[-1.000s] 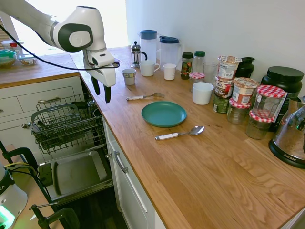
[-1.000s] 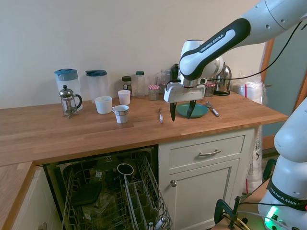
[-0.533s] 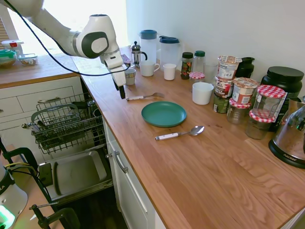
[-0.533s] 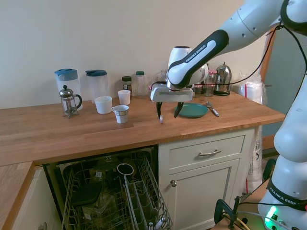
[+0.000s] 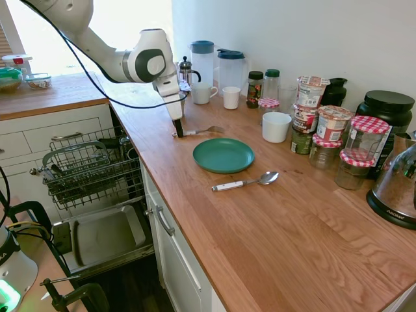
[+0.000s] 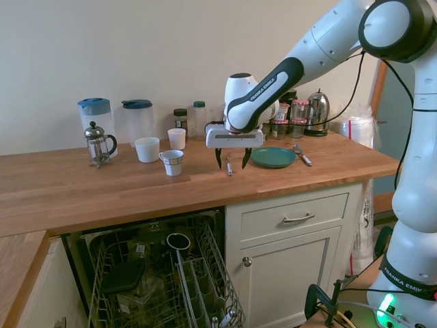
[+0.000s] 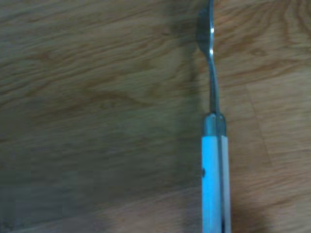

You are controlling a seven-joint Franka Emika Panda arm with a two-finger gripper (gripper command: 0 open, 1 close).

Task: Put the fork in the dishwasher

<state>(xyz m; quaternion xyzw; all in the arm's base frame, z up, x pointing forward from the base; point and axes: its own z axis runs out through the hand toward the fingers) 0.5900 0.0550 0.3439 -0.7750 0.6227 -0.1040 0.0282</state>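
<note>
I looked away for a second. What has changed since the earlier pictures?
The tool swung from over the dishwasher side onto the counter and came down open, straddling the fork handle. Nothing is taken hold of yet. Fork, plate and spoon lie as before.

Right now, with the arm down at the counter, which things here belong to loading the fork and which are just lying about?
Part of the job:
- fork, flat on the counter
- gripper, open, fingers either side of the fork handle
- dishwasher, door down, rack pulled out

Just lying about:
- teal plate
- spoon
- French press
- two jugs
- cups
- jars
</note>
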